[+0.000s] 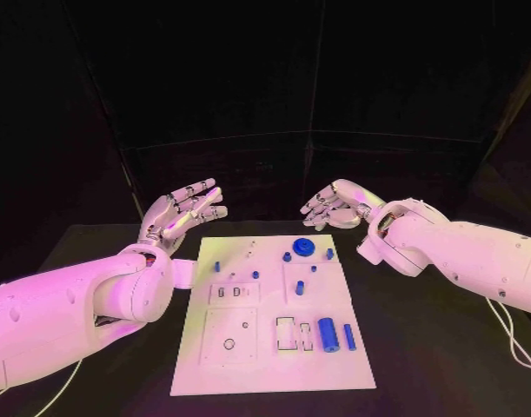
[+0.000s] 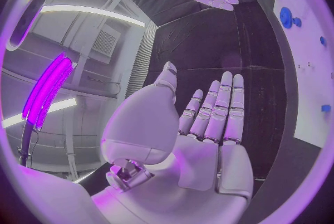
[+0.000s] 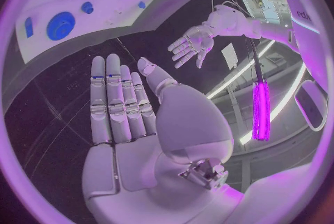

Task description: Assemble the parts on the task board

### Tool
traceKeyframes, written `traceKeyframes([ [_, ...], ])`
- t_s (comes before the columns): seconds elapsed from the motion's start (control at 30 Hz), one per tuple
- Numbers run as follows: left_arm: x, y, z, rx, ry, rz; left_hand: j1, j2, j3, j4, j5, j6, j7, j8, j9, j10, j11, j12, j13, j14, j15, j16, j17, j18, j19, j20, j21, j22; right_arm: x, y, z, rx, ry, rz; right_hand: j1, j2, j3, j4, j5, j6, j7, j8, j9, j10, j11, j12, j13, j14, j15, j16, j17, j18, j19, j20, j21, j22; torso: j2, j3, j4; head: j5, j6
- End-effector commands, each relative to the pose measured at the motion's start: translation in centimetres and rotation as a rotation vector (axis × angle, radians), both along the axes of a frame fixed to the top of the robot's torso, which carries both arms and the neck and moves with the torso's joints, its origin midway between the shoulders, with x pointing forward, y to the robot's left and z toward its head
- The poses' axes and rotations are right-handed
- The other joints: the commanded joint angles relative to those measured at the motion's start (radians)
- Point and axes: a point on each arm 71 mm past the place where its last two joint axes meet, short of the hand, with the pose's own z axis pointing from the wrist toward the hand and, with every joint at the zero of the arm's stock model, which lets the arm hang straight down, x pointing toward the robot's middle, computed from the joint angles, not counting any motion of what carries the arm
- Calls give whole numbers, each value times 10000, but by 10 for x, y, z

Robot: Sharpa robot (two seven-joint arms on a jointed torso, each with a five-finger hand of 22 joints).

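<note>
White task board (image 1: pixel 202 360) between empty hands

task board (image 2: pixel 306 90) in full view, parts (image 1: pixel 328 334) distinct

Two white arms, smooth glossy shells, bulky rounded forearm housings with small dark screw dots. Thin pale cable trailing under right forearm (image 1: pixel 516 334), another under left forearm (image 1: pixel 52 391). Left hand (image 1: pixel 184 211) and right hand (image 1: pixel 336 205) white, segmented fingers with dark seams at joints. Broad rounded thumb base and smooth palm plate on each; exposed metal connector with screws at the wrist (image 3: pixel 205 173).
</note>
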Motion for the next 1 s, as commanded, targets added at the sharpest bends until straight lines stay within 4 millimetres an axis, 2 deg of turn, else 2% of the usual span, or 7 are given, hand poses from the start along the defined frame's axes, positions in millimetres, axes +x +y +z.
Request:
traceKeyframes([
  [0.03, -6, -5, 4, -151, -45, -508, 156, 3, -16, -133, 20, 723, 559, 125, 49, 404, -179, 122, -4, 431, -172, 171, 46, 181, 421, -38, 224, 74, 0, 7, 0, -2730, -749, 27, -255, -412, -293, 2, 326, 577, -281, -142, 4, 824, -366, -93, 66, 1644, -498, 1169, 836, 196, 1084, -496, 1307, 664, 278, -52, 29, 53, 19],
  [0.17, -12, -8, 7, -216, -15, -761, 247, 9, -17, -295, 27, 1559, 620, 248, 94, 744, -334, 185, -33, 907, -333, 332, 128, 210, 862, -166, 475, 158, 0, 17, 2, -3960, -1220, 178, -164, -392, -224, -81, 394, 682, -381, -236, -6, 973, -448, -165, 82, 2038, -651, 1912, 1413, 187, 1430, -669, 1962, 1024, 483, -57, 79, 69, 51],
  [0.37, -19, -13, 15, -255, -92, -1110, 286, 16, -29, -397, 27, 2067, 637, 300, 108, 874, -381, 164, -48, 1046, -384, 336, 155, 198, 1035, -230, 583, 189, 1, 31, 3, -5146, -1696, 417, -205, -386, -52, -92, 60, 480, -390, -523, -20, 705, -448, -463, 24, 2030, -668, 3222, 2332, 188, 1510, -724, 2803, 1535, 741, -80, 138, 6, 143],
  [0.47, -21, -15, 18, -279, -129, -1199, 301, 16, -30, -426, 27, 2143, 655, 304, 107, 894, -385, 154, -51, 1067, -391, 331, 159, 195, 1062, -241, 601, 193, 2, 36, 3, -5477, -1793, 498, -230, -415, 22, -96, -2, 410, -401, -555, -19, 620, -437, -538, 16, 2025, -651, 3758, 2692, 182, 1501, -709, 3171, 1765, 807, -95, 132, -2, 128],
  [0.6, -22, -16, 22, -296, -182, -1272, 314, 20, -28, -446, 27, 2180, 667, 303, 104, 903, -384, 146, -53, 1076, -394, 327, 161, 193, 1078, -247, 612, 196, 4, 43, 4, -5843, -1879, 617, -287, -465, 145, -85, -49, 308, -414, -549, -13, 504, -418, -570, 14, 1933, -631, 5266, 4103, 189, 1407, -674, 3803, 2167, 897, -97, 98, -6, 138],
  [0.7, -22, -17, 25, -317, -222, -1317, 319, 26, -25, -453, 27, 2223, 672, 306, 106, 906, -383, 143, -54, 1075, -393, 321, 160, 192, 1083, -248, 616, 196, 5, 48, 4, -5972, -1887, 691, -289, -459, 200, -81, -50, 317, -406, -543, -10, 448, -401, -580, 9, 1855, -628, 5520, 4326, 184, 1324, -651, 3954, 2270, 953, -109, 88, -25, 151],
  [1.0, -22, -20, 29, -402, -252, -1451, 326, 44, -18, -466, 27, 2255, 682, 304, 103, 909, -378, 132, -56, 1061, -389, 303, 157, 187, 1089, -251, 621, 196, 9, 59, 2, -6267, -1770, 896, -280, -458, 342, -79, -57, 285, -392, -545, -11, 272, -365, -583, 0, 1798, -598, 6353, 5150, 142, 1286, -615, 4503, 2811, 1056, -118, 156, -25, 103],
])
